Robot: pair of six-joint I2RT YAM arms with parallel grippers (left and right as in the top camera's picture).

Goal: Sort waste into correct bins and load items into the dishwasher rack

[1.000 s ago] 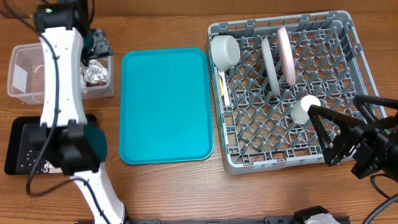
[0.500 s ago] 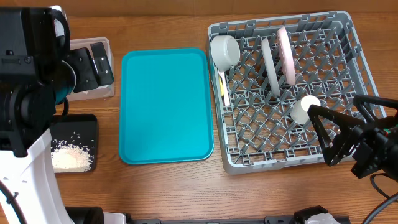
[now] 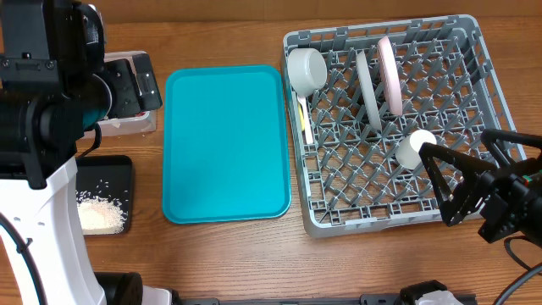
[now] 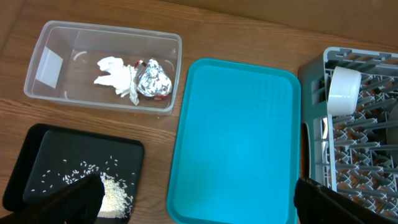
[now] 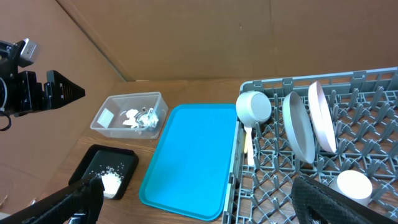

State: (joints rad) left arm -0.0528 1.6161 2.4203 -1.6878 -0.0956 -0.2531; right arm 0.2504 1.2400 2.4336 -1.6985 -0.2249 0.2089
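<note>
Left gripper [image 4: 199, 190] fingers wide apart, empty; clear rectangular plastic tub [image 4: 112, 29] with crumpled white napkin [image 4: 115, 73], silver foil wrapper [image 4: 152, 81] beyond them. Right gripper [image 5: 196, 183] fingers apart, empty, grey lattice rack [image 3: 356, 178] below.

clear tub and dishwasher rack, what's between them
The teal tray lies between the clear tub and the dishwasher rack; the left wrist view shows it.

From above, my left arm [image 3: 42, 127] covers most of the clear tub [image 3: 135, 129] and part of the black tray [image 3: 114, 169] — the tub's contents do not show there. My left wrist view cuts the rack [image 4: 367, 155] off at its right edge. The cup [image 5: 354, 185] sits partly behind my right finger [image 5: 336, 202] — and the cutlery [image 3: 303, 114] is too small to tell fork from spoon.
</note>
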